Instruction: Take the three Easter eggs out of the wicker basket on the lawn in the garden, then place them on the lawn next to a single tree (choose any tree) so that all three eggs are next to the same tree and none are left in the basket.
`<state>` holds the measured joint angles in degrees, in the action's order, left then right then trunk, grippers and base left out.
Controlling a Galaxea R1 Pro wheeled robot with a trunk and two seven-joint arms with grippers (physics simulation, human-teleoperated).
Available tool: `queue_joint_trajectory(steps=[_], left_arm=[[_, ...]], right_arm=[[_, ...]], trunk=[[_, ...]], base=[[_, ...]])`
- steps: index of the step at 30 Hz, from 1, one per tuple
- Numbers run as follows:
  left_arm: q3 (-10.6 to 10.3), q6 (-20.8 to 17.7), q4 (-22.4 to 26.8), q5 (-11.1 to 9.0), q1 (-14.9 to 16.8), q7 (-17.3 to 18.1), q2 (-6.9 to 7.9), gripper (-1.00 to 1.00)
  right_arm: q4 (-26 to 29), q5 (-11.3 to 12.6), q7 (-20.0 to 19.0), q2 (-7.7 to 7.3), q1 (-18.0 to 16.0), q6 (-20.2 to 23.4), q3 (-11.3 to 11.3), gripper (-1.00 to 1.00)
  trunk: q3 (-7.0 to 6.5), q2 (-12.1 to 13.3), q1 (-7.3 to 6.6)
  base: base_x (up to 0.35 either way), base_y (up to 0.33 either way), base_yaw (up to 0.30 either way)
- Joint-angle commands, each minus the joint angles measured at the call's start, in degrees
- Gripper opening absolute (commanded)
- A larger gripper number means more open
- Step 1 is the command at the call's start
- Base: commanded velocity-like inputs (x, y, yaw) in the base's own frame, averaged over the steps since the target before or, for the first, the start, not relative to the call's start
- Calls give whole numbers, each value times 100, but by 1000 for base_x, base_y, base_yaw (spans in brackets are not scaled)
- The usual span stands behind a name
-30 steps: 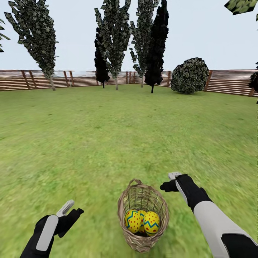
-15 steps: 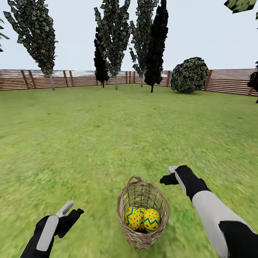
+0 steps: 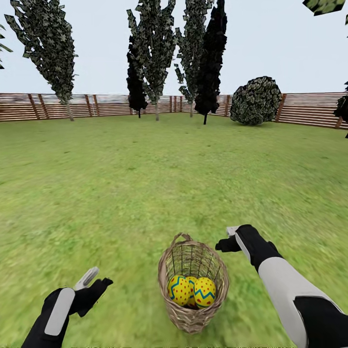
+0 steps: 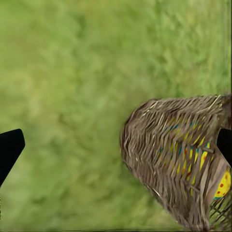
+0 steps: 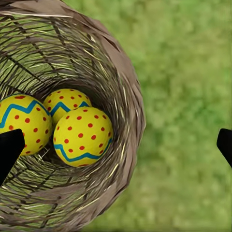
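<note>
Resting inside one wicker basket (image 3: 193, 285) on the lawn (image 3: 121, 193): three eggs (image 5: 82, 136). Left claw (image 3: 93, 281) and right claw (image 3: 231, 238) both spread apart, empty.

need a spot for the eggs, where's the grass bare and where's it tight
Bare lawn runs from the basket to the fence, and between basket and left gripper. Tight: inside the basket, three eggs pressed together; right gripper close beside its rim.
</note>
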<state>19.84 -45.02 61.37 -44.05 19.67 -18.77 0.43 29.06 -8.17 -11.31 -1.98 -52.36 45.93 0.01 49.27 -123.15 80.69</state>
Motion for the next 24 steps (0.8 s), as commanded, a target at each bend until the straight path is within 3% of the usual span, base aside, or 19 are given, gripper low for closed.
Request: queue_joint_trajectory(steps=[1,4,5,8,10,24], left_arm=[[-2,-160,3,-62,64,-6,53,100],[-17,-496,-169,-44,353,45,152,100],[-22,-568,-464,-42,534,80,191,100],[-29,-410,-1305,-59,781,176,236,100],[-34,-350,-1532,-62,843,246,246,100],[-51,-180,-1831,-17,897,311,242,100]], right_arm=[[7,-59,-46,0,-4,22,0,100],[3,-56,-42,2,-8,23,-1,100],[3,-55,-39,3,-9,23,-1,100],[-1,-52,-21,2,-10,22,-1,100],[-1,-36,-14,-1,-11,26,-1,100],[-76,8,56,-4,-12,30,-1,100]], trunk=[[24,-44,22],[78,-164,88],[96,-205,110],[150,-325,175],[186,-405,219],[437,-967,527]], base=[[0,0,0],[0,0,0],[0,0,0],[0,0,0],[0,0,0],[0,0,0]])
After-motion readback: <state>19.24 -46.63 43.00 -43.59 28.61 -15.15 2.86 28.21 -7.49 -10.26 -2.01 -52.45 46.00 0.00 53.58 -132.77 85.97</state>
